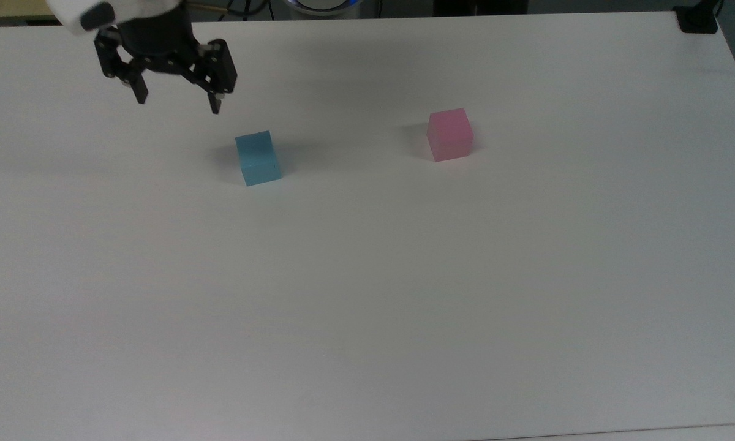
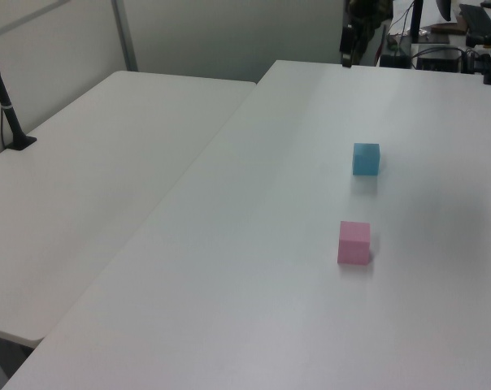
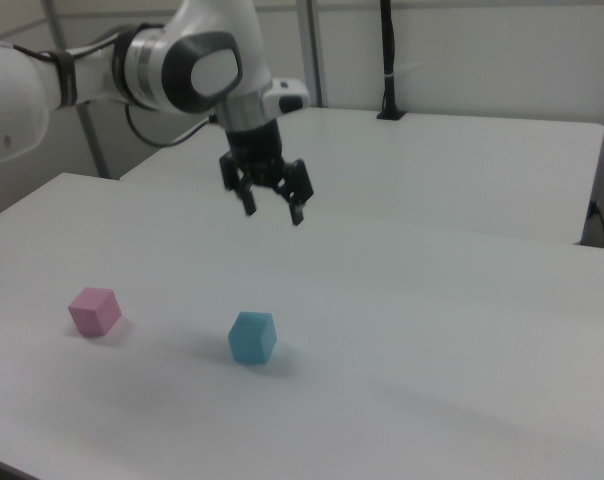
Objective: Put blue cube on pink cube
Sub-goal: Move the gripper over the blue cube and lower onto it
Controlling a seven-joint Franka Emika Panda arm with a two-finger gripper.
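With its jaws spread and empty, the gripper (image 1: 176,105) hangs at ten o'clock of the blue cube (image 1: 258,158) on the bench (image 1: 367,275), pink cube (image 1: 449,134) well apart at three o'clock; an off-centre descent could knock the blue cube askew

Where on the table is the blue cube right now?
In the top view the blue cube sits on the white table, left of centre, apart from the pink cube to its right, with the open gripper hovering up-left.

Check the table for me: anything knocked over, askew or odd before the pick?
Nothing stands out. The blue cube and the pink cube both sit flat on the white table, well apart. The gripper hangs open above the table, holding nothing.
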